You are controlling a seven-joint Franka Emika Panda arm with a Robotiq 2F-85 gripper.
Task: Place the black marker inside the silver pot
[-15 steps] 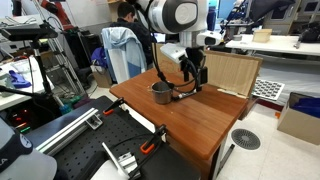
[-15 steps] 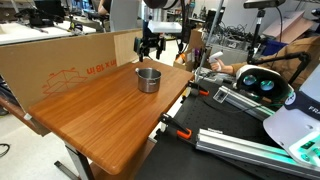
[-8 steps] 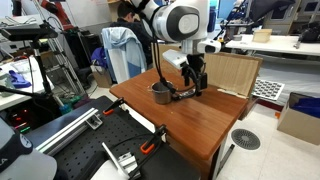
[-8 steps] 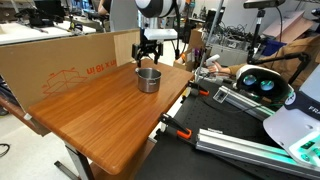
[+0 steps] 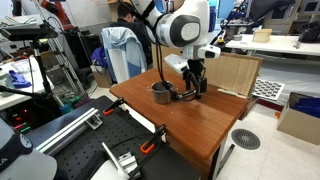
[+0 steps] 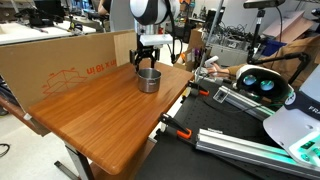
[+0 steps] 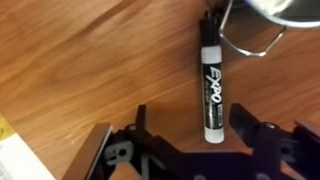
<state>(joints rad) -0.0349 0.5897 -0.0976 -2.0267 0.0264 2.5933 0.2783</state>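
Your end effector (image 7: 185, 147) has come down, jaws spread, over the black felt-tip marker (image 7: 210, 88) lying mid-frame on the wooden surface (image 7: 80, 60), below the shiny silver pot (image 7: 285, 8). Grasp next.

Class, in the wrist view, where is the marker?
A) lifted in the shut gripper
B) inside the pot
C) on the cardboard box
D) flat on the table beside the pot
D: the marker lies flat on the table, outside the pot, under the open gripper.
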